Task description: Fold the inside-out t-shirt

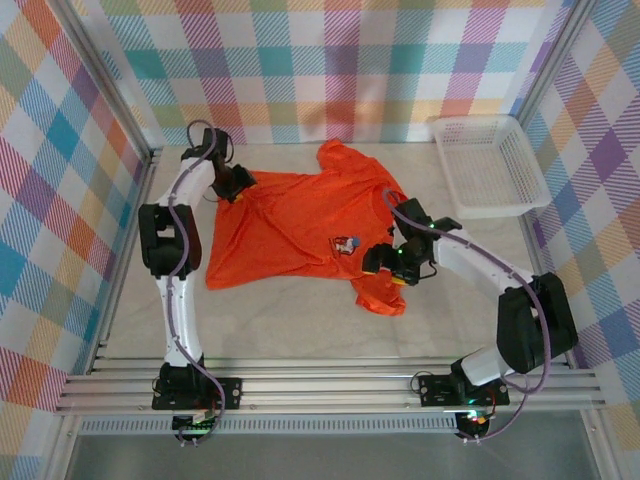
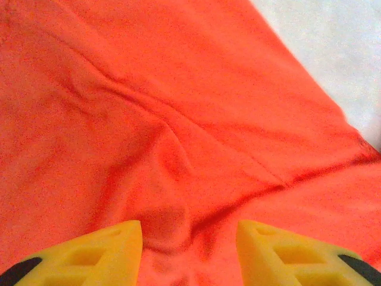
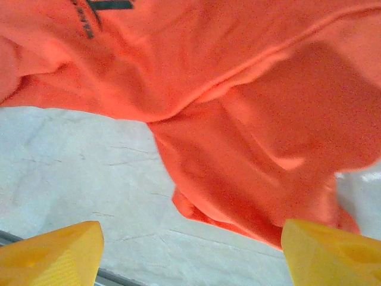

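Top external view: the inside-out t-shirt (image 1: 290, 225) is spread flat at the centre of the table (image 1: 290, 325), with both grippers at its edges.
The left gripper (image 1: 240, 186) is seen at the shirt's upper-left edge; in the left wrist view its yellow fingers (image 2: 101, 250) are held moderately apart over wrinkled orange cloth, nothing clamped. The right gripper (image 1: 380, 262) is placed at the shirt's lower right, beside the chest print (image 1: 347, 243); its jaws are spread wide above a crumpled fold and bare table. A white mesh basket (image 1: 490, 165) is noted at upper right, apart from the shirt.
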Controlling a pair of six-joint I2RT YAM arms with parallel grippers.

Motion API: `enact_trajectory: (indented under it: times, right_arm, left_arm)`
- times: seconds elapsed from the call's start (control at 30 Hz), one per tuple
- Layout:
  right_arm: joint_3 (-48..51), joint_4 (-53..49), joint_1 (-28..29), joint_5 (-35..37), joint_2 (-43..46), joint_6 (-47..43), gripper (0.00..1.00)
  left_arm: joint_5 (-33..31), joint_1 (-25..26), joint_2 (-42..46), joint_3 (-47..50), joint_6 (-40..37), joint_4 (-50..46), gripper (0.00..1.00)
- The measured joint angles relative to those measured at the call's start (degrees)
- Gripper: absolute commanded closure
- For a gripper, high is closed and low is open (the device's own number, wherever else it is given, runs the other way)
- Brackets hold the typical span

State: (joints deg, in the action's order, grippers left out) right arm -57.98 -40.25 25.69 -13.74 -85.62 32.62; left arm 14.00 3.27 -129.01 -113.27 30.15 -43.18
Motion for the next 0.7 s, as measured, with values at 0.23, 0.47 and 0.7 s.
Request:
enact_trajectory:
  times: [0.23,0.47,0.7]
  right_arm:
    - [1.14,6.36,1.09,-1.95,-9.55,1.62,0.23]
    - [12.52,13.16,2.40,-2.93,-3.89,4.46,0.23]
    - [24.90,13.20,2.89,-3.72,10.10,8.68,0.24]
  left_arm:
    - [1.40,3.17,8.15,9.94,0.50,5.95,0.54]
    - [1.31,1.14,-2.51,10.03,1.73,7.65,0.55]
    - [1.60,-3.52,-7.43,1.07,2.16,7.61,0.54]
